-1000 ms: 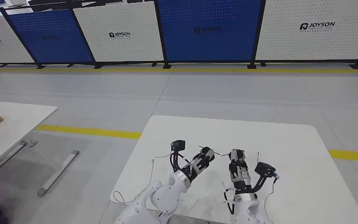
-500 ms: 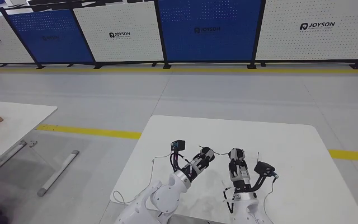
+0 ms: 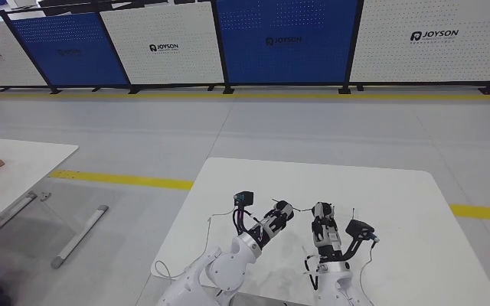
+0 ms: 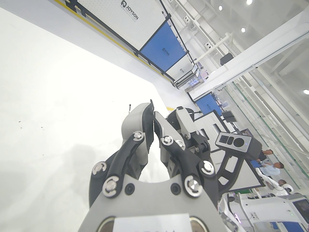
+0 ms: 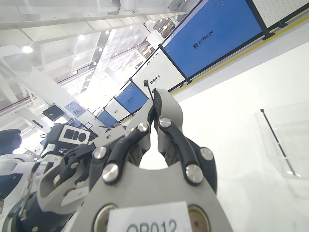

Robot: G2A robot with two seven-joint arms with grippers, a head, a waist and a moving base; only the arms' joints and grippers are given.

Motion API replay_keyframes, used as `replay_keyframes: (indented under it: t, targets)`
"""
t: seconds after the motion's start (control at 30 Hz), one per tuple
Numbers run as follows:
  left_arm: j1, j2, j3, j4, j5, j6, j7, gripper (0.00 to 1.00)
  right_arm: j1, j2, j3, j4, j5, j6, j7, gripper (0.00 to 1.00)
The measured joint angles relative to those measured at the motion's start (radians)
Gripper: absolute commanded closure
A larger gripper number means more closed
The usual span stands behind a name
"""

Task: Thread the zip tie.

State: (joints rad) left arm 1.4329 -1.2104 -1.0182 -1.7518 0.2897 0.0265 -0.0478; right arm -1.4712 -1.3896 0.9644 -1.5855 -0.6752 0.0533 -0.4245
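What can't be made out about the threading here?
- Right wrist view: the zip tie pokes head-first out of the right gripper; its strap is hidden between the pads.
- Left wrist view: the left gripper is shut; its own pads hide whether it pinches the tail.
- Top view: the tie is too small to tell if it is threaded.
- Right wrist view: the clear tray holding a spare tie is cut off by the edge.

Left gripper (image 4: 153, 116) fingers (image 4: 134, 124) pressed together above white table (image 4: 60, 85).
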Motion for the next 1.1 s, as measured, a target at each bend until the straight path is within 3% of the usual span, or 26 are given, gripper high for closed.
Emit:
replay_keyframes:
  t: [1.1]
  targets:
    - [0.0, 0.0, 0.0, 0.0, 0.0, 0.0, 0.0, 1.0, -0.012, -0.028, 0.017, 0.0, -0.046, 0.0, 0.035, 1.0]
